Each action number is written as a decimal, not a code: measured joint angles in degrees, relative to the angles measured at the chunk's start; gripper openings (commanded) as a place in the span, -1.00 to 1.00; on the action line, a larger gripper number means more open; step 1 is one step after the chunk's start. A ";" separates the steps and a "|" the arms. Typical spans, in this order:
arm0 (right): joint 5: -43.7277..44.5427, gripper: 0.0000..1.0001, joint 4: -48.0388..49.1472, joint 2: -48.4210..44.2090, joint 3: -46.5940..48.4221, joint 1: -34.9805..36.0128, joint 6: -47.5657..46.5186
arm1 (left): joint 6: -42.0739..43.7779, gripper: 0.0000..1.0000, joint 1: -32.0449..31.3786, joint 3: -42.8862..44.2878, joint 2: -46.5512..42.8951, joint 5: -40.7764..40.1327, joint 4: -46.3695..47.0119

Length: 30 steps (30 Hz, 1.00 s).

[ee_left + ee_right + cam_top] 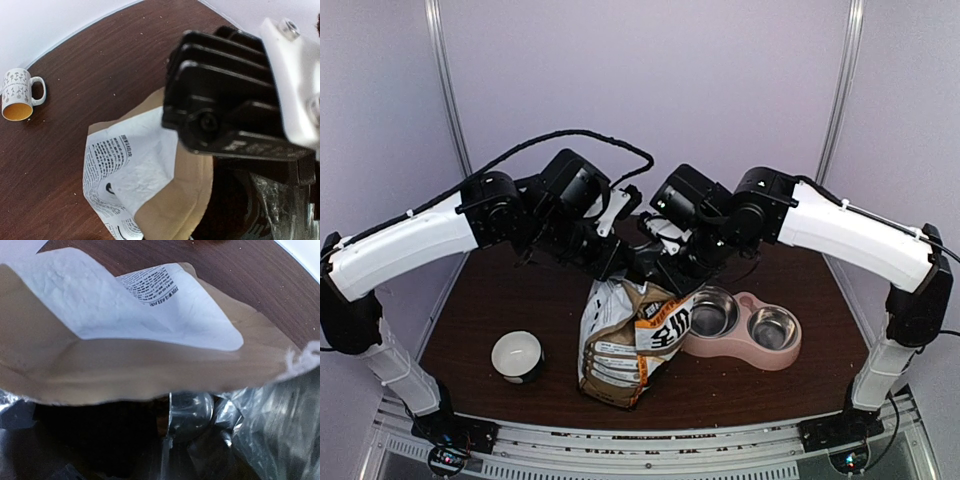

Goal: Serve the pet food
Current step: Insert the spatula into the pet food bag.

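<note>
The tan, orange and black printed bag (620,345) stands open at mid-table. My left gripper (613,262) is at the bag's top rim and seems shut on it. Its fingers are hidden in the left wrist view, where the bag's tan flap (190,200) runs to the bottom edge. My right gripper (665,268) reaches into the bag's mouth from the right. It is shut on the bag, at the foil-lined opening below the tan rim (125,365). The bag's inside is dark, and the pet food is hidden. The pink double bowl (720,350) sits just right of the bag.
A white mug (517,355) stands left of the bag and shows far left in the left wrist view (19,95). My right arm's black wrist body (230,100) fills the upper right of that view, close to my left gripper. The table is dark brown wood (520,300).
</note>
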 measured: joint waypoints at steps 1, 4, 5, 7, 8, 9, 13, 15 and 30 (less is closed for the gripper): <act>-0.63 -1.00 0.22 0.00 -0.09 -0.20 -0.07 | -0.15 -0.95 0.26 -0.48 -0.37 0.04 0.26; -2.75 -1.00 0.94 0.00 -0.48 -0.74 -0.44 | -0.35 -0.95 0.79 -1.16 -0.87 0.15 0.48; -3.30 -1.00 1.14 -0.07 -0.66 -0.90 -0.61 | -0.37 -0.95 0.94 -1.33 -0.98 0.24 0.63; -4.37 -1.00 1.46 -0.22 -1.01 -1.22 -0.94 | -0.42 -0.95 1.20 -1.46 -1.11 0.42 0.68; -4.90 -1.00 1.57 -0.24 -1.09 -1.36 -1.18 | -0.44 -0.95 1.27 -1.51 -1.16 0.50 0.68; -5.60 -1.00 1.68 -0.24 -1.11 -1.46 -1.53 | -0.46 -0.95 1.36 -1.55 -1.18 0.63 0.68; -10.71 -1.00 2.58 -0.11 -1.84 -1.62 -2.58 | -0.50 -0.96 1.55 -1.88 -1.42 0.92 0.72; -13.03 -1.00 2.73 -0.11 -1.84 -1.79 -3.08 | -0.52 -0.95 1.68 -2.01 -1.62 1.03 0.72; -25.81 -1.00 2.05 -0.63 -1.84 -1.73 -5.18 | -1.75 -0.95 1.88 -2.91 -2.91 2.25 0.09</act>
